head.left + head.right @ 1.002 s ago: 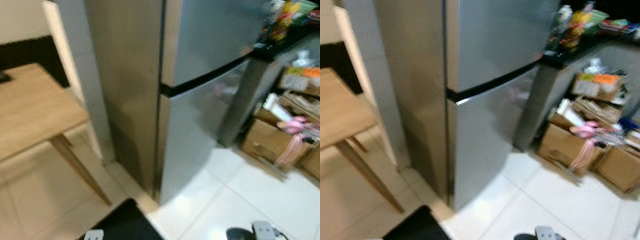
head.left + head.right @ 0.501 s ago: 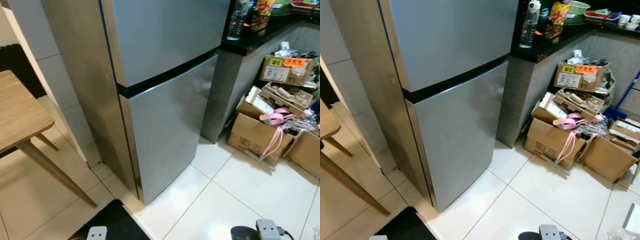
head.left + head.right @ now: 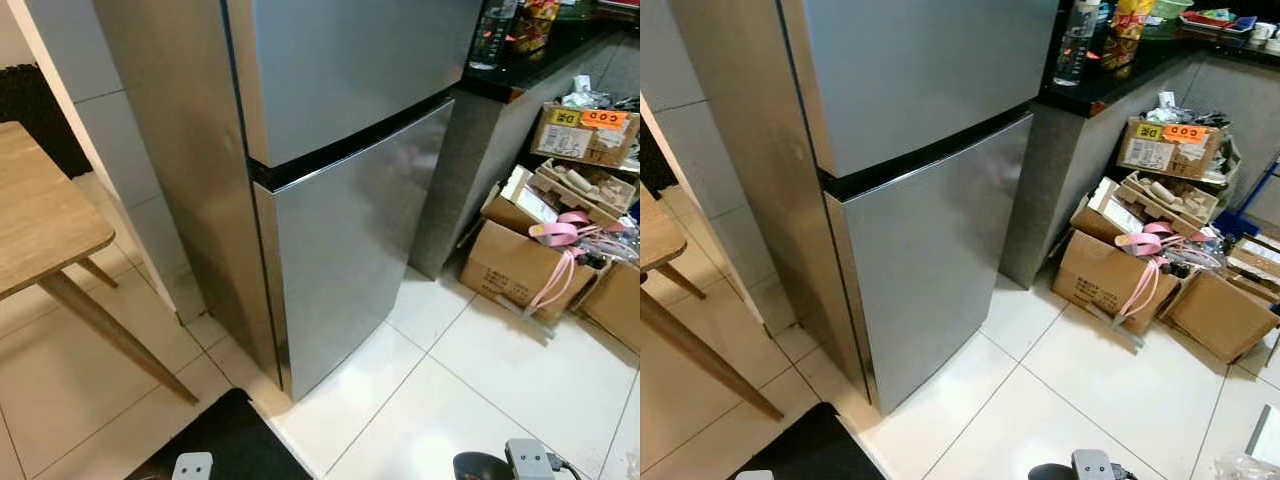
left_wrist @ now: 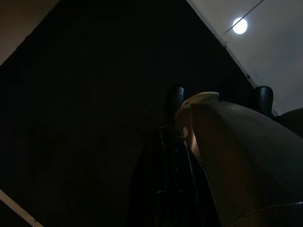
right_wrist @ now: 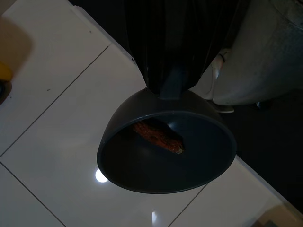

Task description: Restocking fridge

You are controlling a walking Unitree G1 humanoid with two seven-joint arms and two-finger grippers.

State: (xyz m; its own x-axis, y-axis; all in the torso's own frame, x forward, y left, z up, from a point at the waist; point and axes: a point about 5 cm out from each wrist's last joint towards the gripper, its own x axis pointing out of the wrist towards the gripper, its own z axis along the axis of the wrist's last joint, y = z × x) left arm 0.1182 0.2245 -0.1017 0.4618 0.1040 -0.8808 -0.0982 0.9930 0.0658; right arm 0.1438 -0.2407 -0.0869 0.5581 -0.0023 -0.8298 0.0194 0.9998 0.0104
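The fridge (image 3: 340, 170) stands straight ahead with both doors shut, the upper door (image 3: 350, 60) above a dark seam and the lower door (image 3: 350, 260) reaching down to the white tiled floor (image 3: 470, 400). A grey tiled wall (image 3: 110, 130) runs along its left side. A wooden table (image 3: 40, 220) on slanted legs stands near the fridge on the left. On the right a black table (image 3: 1110, 75) touches the fridge's side and carries a clear bottle (image 3: 1077, 40) and some colourful packets. Below it, cardboard boxes (image 3: 1105, 280) crowd the floor, with pink straps (image 3: 1145, 260) hanging over one of them. A black mat (image 3: 230, 450) lies at the near edge of the floor.

In the right wrist view, the right tool (image 5: 173, 82) grips the short handle of a dark bowl (image 5: 165, 151); the bowl hangs over the floor, and a reddish-orange piece of food (image 5: 156, 135) lies inside it.

The left wrist view is very dark. The left tool (image 4: 220, 97) shows two black fingers (image 4: 176, 101) together with a pale, curved object (image 4: 227, 142) beside them; I cannot tell what it is.
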